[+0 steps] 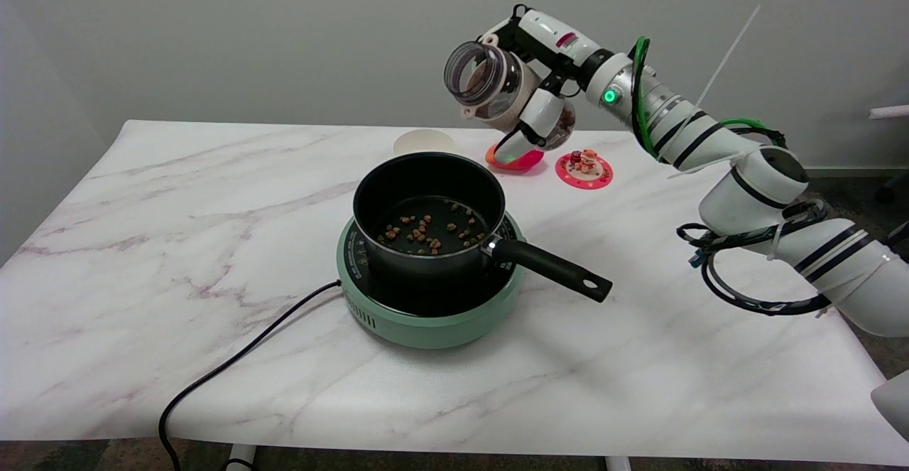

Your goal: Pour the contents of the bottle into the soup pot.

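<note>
A clear plastic bottle (490, 87) with brown pieces inside is held in the air by my right hand (543, 77), above and behind the pot. The bottle lies tilted, its open mouth facing left and slightly up. My fingers wrap around its body from the right. Below it a black soup pot (426, 208) with a long black handle (554, 268) stands on a green electric hotplate (426, 318). Several brown pieces (426, 233) lie scattered on the pot's bottom.
A white lid (424, 142) lies on the marble table (177, 244) behind the pot. A red-orange object (513, 160) and a pink coaster with small items (584, 170) sit at the back right. The hotplate's black cable (234, 364) runs off the front edge.
</note>
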Robot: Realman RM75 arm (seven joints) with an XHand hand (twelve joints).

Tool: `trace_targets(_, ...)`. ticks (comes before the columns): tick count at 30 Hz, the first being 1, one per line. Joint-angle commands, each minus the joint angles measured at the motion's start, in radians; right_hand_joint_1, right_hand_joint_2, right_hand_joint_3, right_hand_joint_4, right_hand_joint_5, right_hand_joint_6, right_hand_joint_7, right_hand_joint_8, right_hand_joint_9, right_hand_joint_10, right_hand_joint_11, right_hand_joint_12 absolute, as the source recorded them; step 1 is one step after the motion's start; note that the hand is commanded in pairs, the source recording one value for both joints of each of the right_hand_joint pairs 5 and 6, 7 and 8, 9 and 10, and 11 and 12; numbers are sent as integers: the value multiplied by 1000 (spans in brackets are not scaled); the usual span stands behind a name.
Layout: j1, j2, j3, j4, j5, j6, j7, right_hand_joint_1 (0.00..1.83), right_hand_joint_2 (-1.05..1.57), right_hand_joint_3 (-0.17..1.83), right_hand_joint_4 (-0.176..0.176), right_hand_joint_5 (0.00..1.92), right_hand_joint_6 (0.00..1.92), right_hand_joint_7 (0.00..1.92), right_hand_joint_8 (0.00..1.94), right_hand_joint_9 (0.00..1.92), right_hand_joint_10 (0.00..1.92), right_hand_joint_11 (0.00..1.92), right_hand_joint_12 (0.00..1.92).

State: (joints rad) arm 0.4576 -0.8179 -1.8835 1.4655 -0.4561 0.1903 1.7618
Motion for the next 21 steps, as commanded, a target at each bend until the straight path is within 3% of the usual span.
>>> trace_targets(1, -25, 0, -8, 124, -213, -54, -207, 1464, 1209, 477, 0, 1920, 1920, 1920, 1920, 1379, 1379, 1236, 1236)
trace_targets(15, -152, -4, -12, 280, -465, -100, -236, 1430, 1243, 465, 0, 1920, 1920, 1920, 1920, 1385, 1385, 1237, 1237)
trace_targets(21, -162, -7, -41, 308, -656, -114, -236, 1410, 1249, 460, 0, 1920, 1920, 1920, 1920, 1377, 1377, 1235, 1235)
